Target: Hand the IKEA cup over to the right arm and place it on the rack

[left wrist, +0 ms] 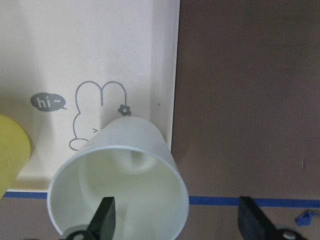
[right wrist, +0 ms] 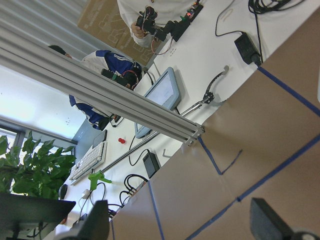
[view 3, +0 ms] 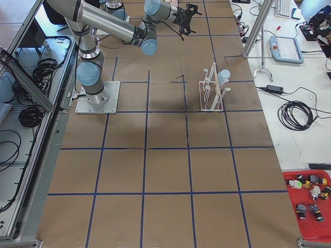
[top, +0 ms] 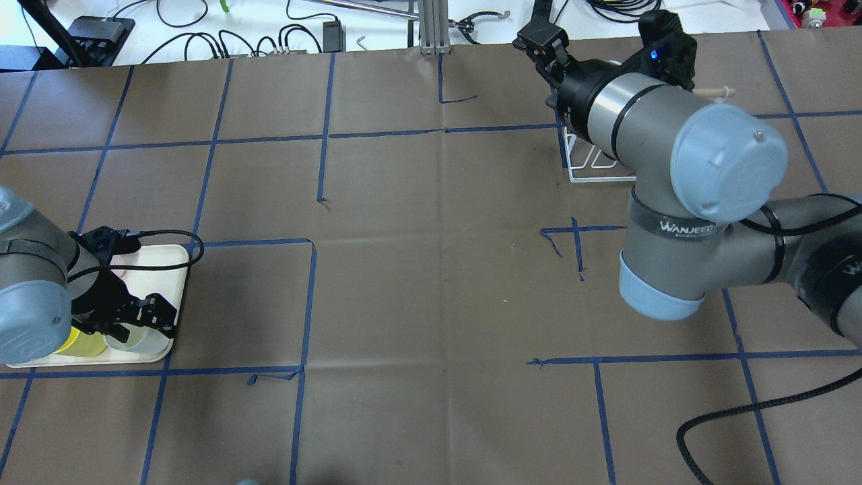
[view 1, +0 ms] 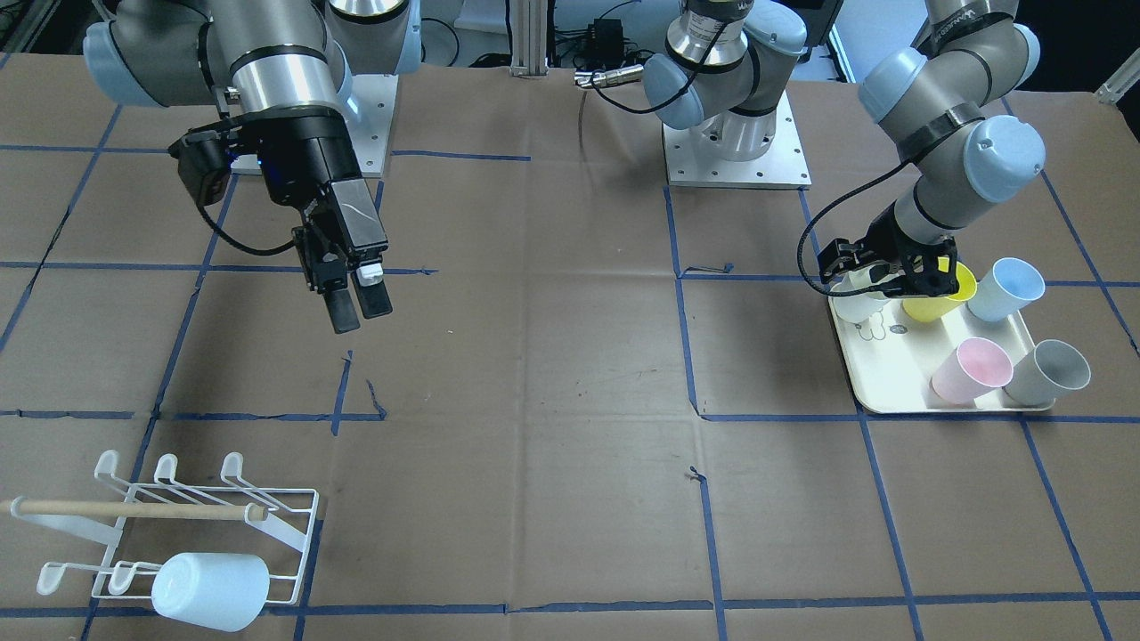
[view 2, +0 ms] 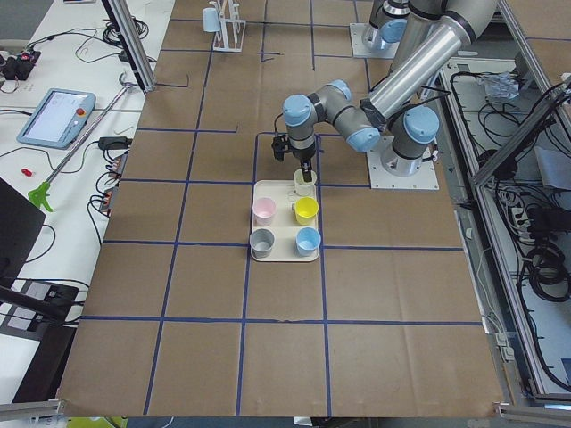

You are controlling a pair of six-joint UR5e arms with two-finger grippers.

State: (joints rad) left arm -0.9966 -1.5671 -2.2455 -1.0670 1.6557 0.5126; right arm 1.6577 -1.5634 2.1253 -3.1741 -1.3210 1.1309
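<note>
A white IKEA cup (left wrist: 120,180) stands upright at a corner of the cream tray (left wrist: 100,50). My left gripper (left wrist: 176,214) is open and straddles the cup's wall, one finger inside and one outside. It also shows in the front-facing view (view 1: 877,287) above the white cup (view 1: 857,304). My right gripper (view 1: 356,307) is open and empty, held high over the table, far from the tray. The white wire rack (view 1: 178,525) with its wooden dowel stands near the table's edge and holds a pale cup (view 1: 209,592) lying over its prongs.
The tray (view 1: 891,396) also holds yellow (view 1: 935,304), blue (view 1: 1006,289), pink (view 1: 971,369) and grey (view 1: 1051,372) cups. The yellow cup stands right beside the left gripper. In the overhead view the right arm hides most of the rack (top: 592,168).
</note>
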